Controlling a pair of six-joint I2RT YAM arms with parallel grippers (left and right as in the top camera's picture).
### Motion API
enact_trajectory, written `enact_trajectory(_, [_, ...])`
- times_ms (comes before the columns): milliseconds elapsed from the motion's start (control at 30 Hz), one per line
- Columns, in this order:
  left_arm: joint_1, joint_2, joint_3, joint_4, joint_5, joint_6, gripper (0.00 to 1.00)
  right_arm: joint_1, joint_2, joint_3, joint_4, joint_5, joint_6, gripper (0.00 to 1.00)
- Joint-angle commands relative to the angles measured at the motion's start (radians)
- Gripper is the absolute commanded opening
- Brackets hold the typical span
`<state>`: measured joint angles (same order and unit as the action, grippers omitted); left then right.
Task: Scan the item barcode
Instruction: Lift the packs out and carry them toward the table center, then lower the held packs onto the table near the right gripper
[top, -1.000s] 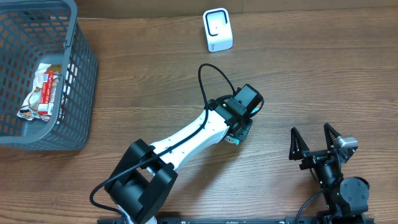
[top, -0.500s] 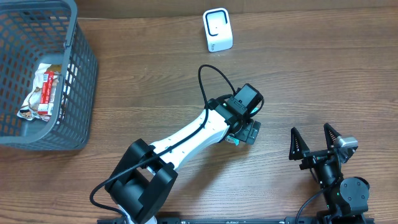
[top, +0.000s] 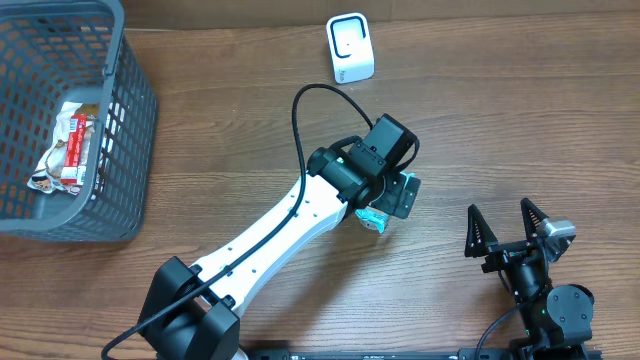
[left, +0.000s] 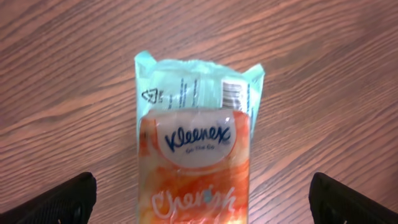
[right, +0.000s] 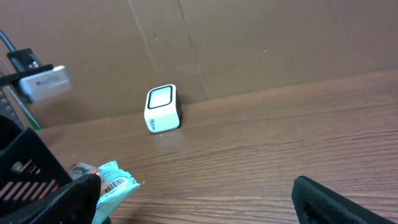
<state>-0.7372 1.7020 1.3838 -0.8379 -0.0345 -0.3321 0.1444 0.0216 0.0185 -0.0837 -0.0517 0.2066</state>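
Starting at the far left of my left hand (left: 200, 204), well apart from it, is the grey basket (top: 132, 120). It has a red and white snack packet (top: 70, 150) inside, which I read as stock waiting its turn, parked out of the working area.

Ahead of that hand and slightly to its left is the white scanner (top: 350, 48), upright near the far edge of the counter (top: 500, 120). From the right wrist view its window seems to face back toward the arms, presumably so an item can be presented to it from my side.

The left hand itself hangs over the tissue pack (left: 196, 155), fingers spread wide, one dark tip on either side and neither touching the wrapper. The pack lies flat on the counter directly beneath the hand, between the fingertips. Its teal end points away from the wrist, and the barcode (left: 235, 96) sits on that end, facing up. Lying that way, the code points at the ceiling, not at the scanner window. I judge the pack needs gripping and tilting toward the scanner before anything will register.

To the right of the pack, well apart from it, my right hand (top: 502, 225) is held up off the counter near the close edge, fingers spread wide and holding nothing. It seems parked there to keep clear of the left arm's reach.
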Motion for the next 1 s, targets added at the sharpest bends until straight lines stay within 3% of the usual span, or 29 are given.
enact_trajectory(0, [0.005, -0.005, -0.006, -0.002, 0.002, 0.033, 1.0, -0.005, -0.002, -0.01, 0.003, 0.006, 0.003, 1.0])
enact_trajectory(300, [0.004, 0.043, -0.087, 0.055, 0.002, 0.032, 0.99, -0.005, -0.002, -0.01, 0.003, 0.006, 0.003, 1.0])
enact_trajectory(567, [0.003, 0.105, -0.093, 0.082, 0.078, 0.032, 0.7, -0.005, -0.002, -0.01, 0.003, 0.006, 0.003, 1.0])
enact_trajectory(700, [0.003, 0.108, -0.093, 0.084, 0.1, 0.032, 0.45, -0.005, -0.002, -0.01, 0.003, 0.006, 0.003, 1.0])
enact_trajectory(833, [0.003, 0.108, -0.093, 0.079, 0.134, -0.006, 0.42, -0.005, -0.002, -0.01, 0.003, 0.006, 0.003, 1.0])
enact_trajectory(967, [0.003, 0.108, -0.093, 0.09, 0.169, -0.124, 0.37, -0.005, -0.002, -0.01, 0.003, 0.006, 0.003, 1.0])
